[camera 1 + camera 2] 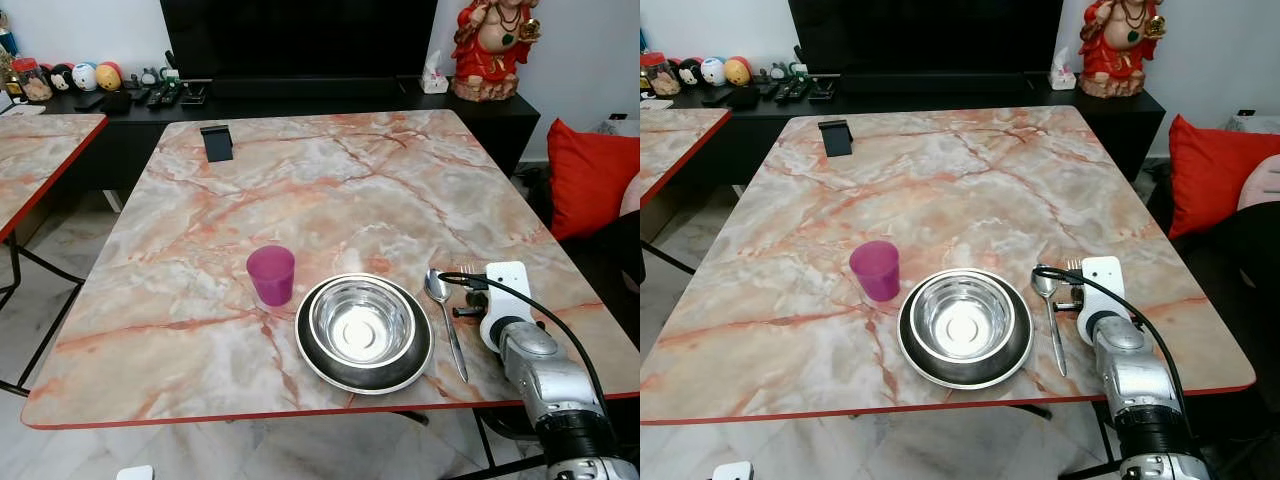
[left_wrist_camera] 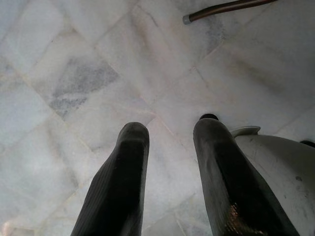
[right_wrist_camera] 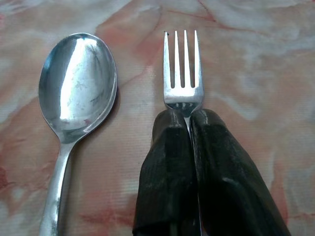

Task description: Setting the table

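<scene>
A steel bowl sits in a dark plate near the front edge of the marble table. A purple cup stands just left of the plate. To the plate's right lies a steel spoon, also close up as spoon. My right gripper is shut on a fork just right of the spoon, low over the table, tines pointing away from me. My right arm reaches in from the front right. My left gripper hangs open above the floor.
A small black phone stand is at the table's far left. Behind are a dark cabinet with small toys and a red figurine. A second marble table stands left; a red cushion lies right.
</scene>
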Robot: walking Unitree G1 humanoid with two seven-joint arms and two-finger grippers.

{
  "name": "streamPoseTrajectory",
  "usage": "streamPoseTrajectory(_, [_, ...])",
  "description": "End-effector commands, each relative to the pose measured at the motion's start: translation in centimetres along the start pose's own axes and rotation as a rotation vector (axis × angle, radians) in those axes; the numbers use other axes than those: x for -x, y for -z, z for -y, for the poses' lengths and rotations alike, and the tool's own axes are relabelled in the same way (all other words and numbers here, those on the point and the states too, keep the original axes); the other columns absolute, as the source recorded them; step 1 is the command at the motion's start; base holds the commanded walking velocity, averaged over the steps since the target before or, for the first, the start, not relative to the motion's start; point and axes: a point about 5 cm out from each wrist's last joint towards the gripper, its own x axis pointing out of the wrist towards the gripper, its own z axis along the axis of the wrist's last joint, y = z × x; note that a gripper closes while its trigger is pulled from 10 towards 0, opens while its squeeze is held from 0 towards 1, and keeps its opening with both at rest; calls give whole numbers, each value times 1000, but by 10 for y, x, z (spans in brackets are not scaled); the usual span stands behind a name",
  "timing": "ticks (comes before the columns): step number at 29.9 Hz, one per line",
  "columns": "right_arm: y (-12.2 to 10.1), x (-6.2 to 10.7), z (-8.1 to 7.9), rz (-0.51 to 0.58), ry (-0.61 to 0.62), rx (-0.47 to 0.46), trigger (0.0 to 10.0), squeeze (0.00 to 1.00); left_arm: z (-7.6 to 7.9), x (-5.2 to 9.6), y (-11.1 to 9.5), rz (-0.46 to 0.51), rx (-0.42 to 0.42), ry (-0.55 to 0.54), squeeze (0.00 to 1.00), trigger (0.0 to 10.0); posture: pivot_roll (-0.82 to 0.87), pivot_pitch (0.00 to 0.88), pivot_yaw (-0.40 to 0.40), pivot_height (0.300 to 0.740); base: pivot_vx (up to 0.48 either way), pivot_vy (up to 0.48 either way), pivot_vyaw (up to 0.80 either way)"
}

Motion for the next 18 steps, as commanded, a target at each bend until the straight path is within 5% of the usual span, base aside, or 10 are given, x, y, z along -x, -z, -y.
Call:
streamPoseTrajectory(1, [1, -1, -7, -10, -24, -1, 10000, 365, -3, 0, 1, -9, -8, -8, 0, 10000, -48, 0, 24, 740, 0, 0, 0])
streamPoseTrajectory(11, [3, 0, -7, -14, -16, 2, 10000, 380, -3, 1, 1, -8, -9, -8, 0, 10000, -50, 0, 28, 740, 0, 0, 0])
streamPoseTrajectory(14, [3, 0, -6, -16, -13, 6, 10000, 580, -3, 0, 1, -7, -9, -8, 0, 10000, -49, 0, 27, 740, 0, 0, 0])
streamPoseTrajectory(18, [4, 0, -7, -17, -16, 7, 10000, 580, -3, 0, 1, -7, -9, -8, 0, 10000, -49, 0, 27, 740, 0, 0, 0])
